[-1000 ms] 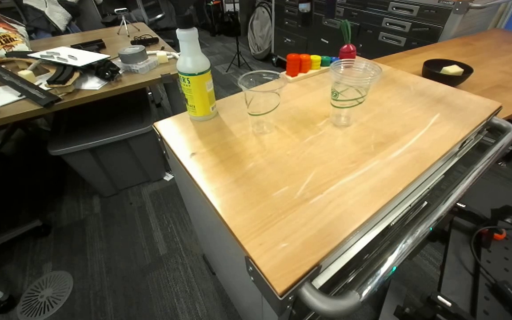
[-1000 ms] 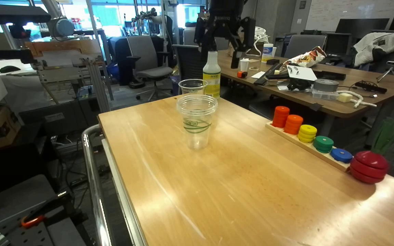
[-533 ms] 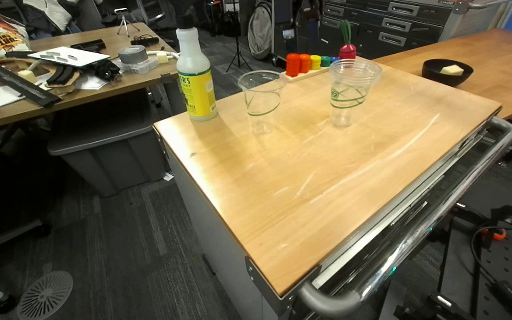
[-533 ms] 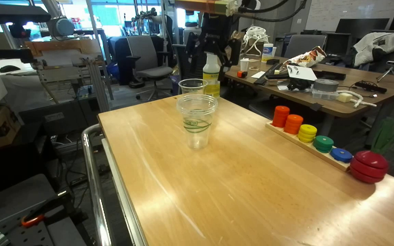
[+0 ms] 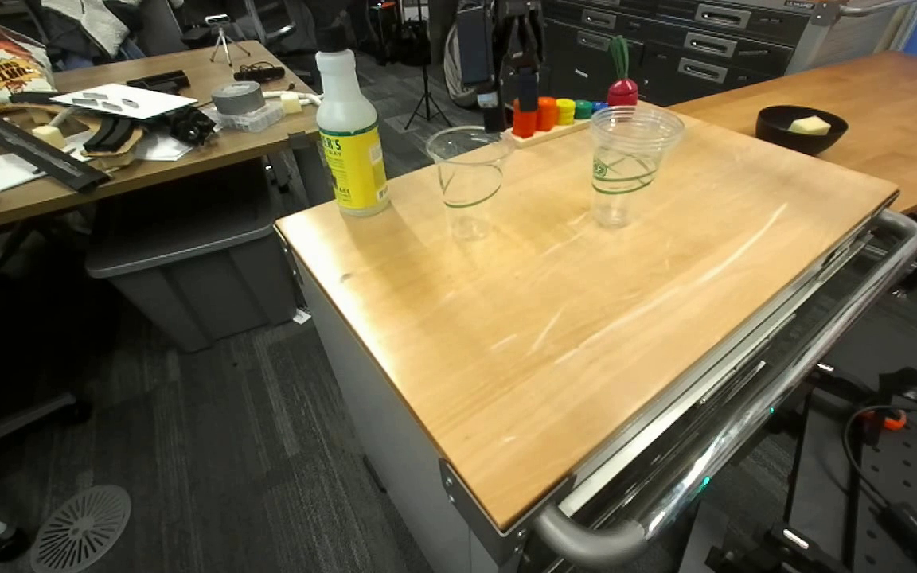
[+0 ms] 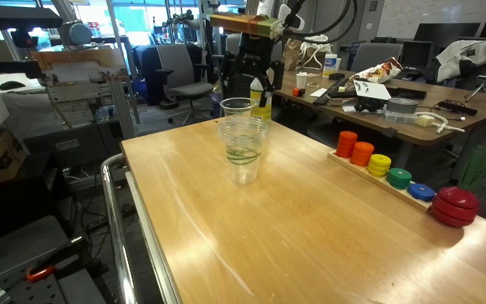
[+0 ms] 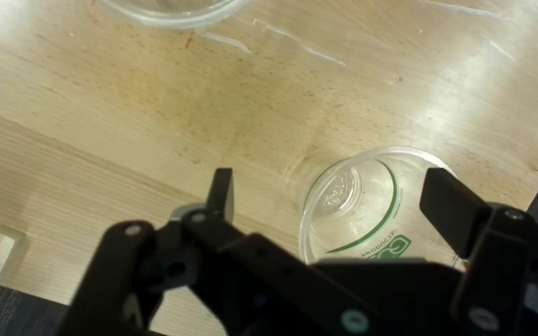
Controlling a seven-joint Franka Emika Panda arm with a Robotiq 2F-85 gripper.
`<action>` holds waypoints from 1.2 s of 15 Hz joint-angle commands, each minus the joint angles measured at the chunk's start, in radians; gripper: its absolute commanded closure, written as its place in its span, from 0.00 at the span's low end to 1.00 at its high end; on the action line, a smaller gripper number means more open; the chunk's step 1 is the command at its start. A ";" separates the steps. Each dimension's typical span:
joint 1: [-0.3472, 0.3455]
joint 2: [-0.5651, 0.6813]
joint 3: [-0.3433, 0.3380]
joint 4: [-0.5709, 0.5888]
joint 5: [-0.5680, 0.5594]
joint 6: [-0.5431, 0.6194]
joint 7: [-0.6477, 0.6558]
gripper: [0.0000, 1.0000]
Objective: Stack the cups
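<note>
A single clear cup [image 5: 470, 179] with a green line stands upright on the wooden cart top [image 5: 602, 318]. Some nested clear cups [image 5: 627, 171] stand upright apart from it; several rims show. In an exterior view the nested cups [image 6: 243, 154] partly hide the single cup [image 6: 238, 105]. My gripper [image 7: 332, 191] is open and empty, pointing down above the single cup [image 7: 367, 210]. That cup shows below and between the fingers, closer to the right finger, which overlaps its rim. The nested cups' rim [image 7: 180, 21] shows at the top of the wrist view. No pinkish-red rim shows.
A spray bottle [image 5: 357, 163] with a yellow label stands beside the single cup at the cart's edge. Coloured rings [image 6: 379, 164] on a wooden board and a red radish toy [image 6: 455, 207] line another edge. A black bowl [image 5: 785, 139] sits on a neighbouring table.
My gripper has come down and across toward the single cup, passing in front of the spray bottle in an exterior view. It stays open. The cups have not moved.
</note>
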 commanded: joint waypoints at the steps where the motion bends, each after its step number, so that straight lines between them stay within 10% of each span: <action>1: 0.001 0.029 0.003 0.029 0.002 0.045 -0.022 0.00; 11: -0.015 0.044 0.001 0.008 0.015 0.130 -0.040 0.89; 18: -0.077 -0.018 -0.007 -0.001 0.133 0.078 -0.053 0.95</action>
